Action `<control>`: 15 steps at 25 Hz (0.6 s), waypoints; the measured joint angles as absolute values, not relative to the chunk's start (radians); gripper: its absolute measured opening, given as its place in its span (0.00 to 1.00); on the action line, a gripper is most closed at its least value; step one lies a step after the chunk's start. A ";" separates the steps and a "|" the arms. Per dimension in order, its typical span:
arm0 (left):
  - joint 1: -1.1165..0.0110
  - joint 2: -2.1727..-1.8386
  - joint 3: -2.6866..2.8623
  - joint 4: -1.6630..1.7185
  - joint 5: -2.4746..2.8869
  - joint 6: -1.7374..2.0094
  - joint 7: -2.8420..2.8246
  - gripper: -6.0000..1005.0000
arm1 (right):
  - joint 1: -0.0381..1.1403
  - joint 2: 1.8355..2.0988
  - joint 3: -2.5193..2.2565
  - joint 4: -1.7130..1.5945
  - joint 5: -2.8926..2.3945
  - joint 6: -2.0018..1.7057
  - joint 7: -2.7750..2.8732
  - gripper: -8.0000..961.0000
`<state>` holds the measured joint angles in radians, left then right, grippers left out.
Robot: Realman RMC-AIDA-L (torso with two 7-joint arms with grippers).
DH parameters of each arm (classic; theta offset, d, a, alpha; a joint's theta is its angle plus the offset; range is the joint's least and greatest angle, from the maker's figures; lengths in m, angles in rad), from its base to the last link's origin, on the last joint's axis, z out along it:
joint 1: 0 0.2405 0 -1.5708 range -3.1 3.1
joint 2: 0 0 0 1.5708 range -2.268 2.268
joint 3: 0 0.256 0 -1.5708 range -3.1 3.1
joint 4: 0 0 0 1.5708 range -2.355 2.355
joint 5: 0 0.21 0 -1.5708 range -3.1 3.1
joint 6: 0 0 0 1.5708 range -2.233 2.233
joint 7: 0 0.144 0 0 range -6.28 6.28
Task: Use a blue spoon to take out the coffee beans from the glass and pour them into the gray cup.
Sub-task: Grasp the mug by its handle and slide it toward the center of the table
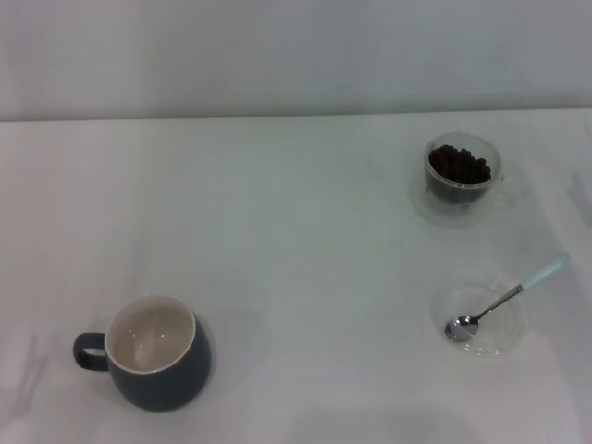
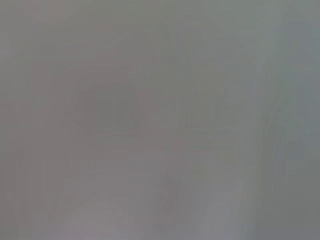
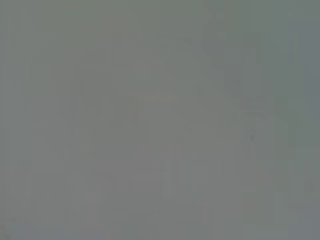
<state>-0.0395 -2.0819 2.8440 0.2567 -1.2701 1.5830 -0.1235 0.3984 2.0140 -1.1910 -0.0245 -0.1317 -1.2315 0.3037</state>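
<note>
On the white surface (image 1: 296, 231) we note the gray cup (image 1: 153, 353) at 8 o'clock, handle toward 9. The glass (image 1: 461, 176) of coffee beans (image 1: 459, 166) sits at 2 o'clock; the blue spoon (image 1: 504, 299) rests on a clear saucer (image 1: 481, 320) at 4 o'clock. We see neither hand, so we cannot tell their state.

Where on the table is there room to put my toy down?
The widest bare stretch of table runs through the middle, between the gray cup on the near left and the glass of coffee beans far right. The far left is bare too. The right is crowded: the blue spoon lies on a saucer.
</note>
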 joint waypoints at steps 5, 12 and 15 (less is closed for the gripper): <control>0.046 -2.081 2.844 0.208 -1.193 1.622 -0.127 0.87 | 0.401 2.014 -1.186 -0.029 -0.125 -1.231 0.304 0.90; 0.055 -2.080 2.844 0.090 -0.957 1.606 -0.129 0.87 | 0.411 2.014 -1.188 -0.042 -0.126 -1.229 0.304 0.90; 0.013 -2.080 2.844 0.079 -0.909 1.551 -0.130 0.87 | 0.414 2.015 -1.189 -0.043 -0.128 -1.229 0.304 0.90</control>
<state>0.0130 -2.0798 2.8439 0.0790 -0.9092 1.5505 -0.1298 0.4143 2.0151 -1.1891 -0.0427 -0.1279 -1.2286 0.3037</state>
